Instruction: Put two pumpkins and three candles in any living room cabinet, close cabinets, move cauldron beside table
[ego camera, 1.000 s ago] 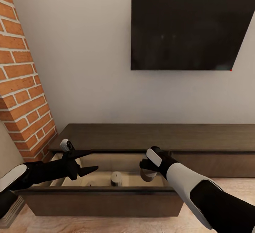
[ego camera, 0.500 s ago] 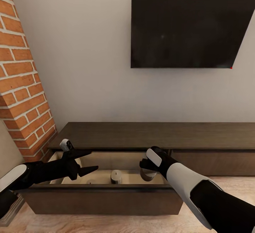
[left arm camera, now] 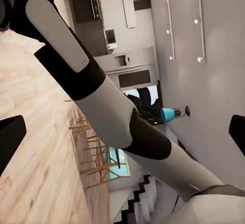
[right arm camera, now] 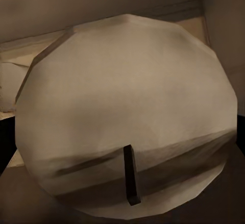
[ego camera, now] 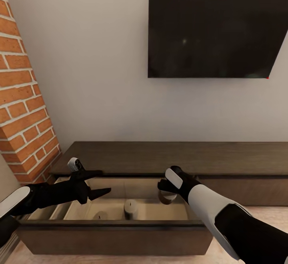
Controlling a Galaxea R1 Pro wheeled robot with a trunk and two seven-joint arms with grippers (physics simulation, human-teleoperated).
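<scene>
The long dark-brown cabinet (ego camera: 168,156) stands against the wall with its left drawer (ego camera: 116,238) pulled out. A pale grey-beige candle (ego camera: 130,209) stands upright on the drawer floor, and a second one (ego camera: 100,216) sits to its left. My right gripper (ego camera: 167,195) is shut on a third candle (ego camera: 165,197), held over the drawer's right part. In the right wrist view that candle (right arm camera: 122,106) shows its flat top and dark wick close up. My left gripper (ego camera: 98,182) hovers open over the drawer's left part, its fingertips (left arm camera: 10,137) wide apart with nothing between them.
A black TV (ego camera: 216,31) hangs on the wall above the cabinet. A red brick column (ego camera: 24,107) rises close at the left. The cabinet's right front panel (ego camera: 244,188) is shut. Wood floor (ego camera: 268,216) runs in front of it.
The camera has shifted, so the cabinet looks nearer and more of the drawer's inside shows. Both grippers keep their poses, and the right one still holds its candle.
</scene>
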